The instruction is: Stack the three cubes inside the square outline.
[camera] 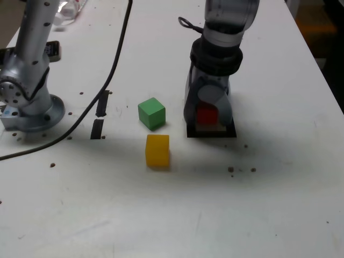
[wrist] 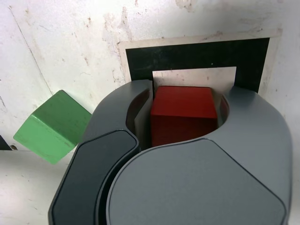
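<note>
I have the pincer (wrist: 187, 98) pinching the red cube (wrist: 182, 129) by opposite sides; I'd expect it light and stiff, best held low across flat faces.

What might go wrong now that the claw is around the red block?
The red cube sits between the gripper's jaws, over the outline's white centre; if it ends up off-centre there, the stack could start crooked.

The green cube and yellow cube stand close together, so the gripper might bump one while fetching the other.
</note>
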You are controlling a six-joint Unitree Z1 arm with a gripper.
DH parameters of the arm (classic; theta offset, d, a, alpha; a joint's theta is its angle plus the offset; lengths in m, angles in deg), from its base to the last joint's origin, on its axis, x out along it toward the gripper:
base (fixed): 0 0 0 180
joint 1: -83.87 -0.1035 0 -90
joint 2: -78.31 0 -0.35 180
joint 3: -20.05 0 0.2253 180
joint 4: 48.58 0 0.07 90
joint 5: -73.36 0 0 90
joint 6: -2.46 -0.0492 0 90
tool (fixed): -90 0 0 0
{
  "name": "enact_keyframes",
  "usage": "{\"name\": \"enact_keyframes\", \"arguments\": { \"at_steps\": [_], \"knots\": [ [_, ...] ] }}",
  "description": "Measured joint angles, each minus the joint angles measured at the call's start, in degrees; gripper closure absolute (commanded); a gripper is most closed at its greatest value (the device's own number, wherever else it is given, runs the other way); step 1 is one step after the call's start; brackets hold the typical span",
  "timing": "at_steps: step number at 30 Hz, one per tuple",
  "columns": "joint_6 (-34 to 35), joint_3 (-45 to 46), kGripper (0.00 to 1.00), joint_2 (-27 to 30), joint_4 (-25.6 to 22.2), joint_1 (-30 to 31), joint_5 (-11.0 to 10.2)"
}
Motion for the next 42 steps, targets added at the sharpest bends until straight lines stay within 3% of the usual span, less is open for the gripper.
{"name": "enact_keyframes", "arguments": {
  "at_steps": [5, 10, 19, 33, 42],
  "knots": [
    [-0.8, 0.0, 0.38, 0.1, 0.0, 0.0, 0.9],
    [-1.6, 0.3, 0.31, 0.9, -0.5, 0.0, 1.1],
    [-1.6, -0.2, 0.27, 5.1, -4.6, 0.0, -0.5],
    [0.1, 1.1, 0.26, 19.1, -14.1, 2.9, -4.0],
    [4.7, 5.6, 0.26, 21.4, -13.8, 7.6, -3.3]
  ]
}}
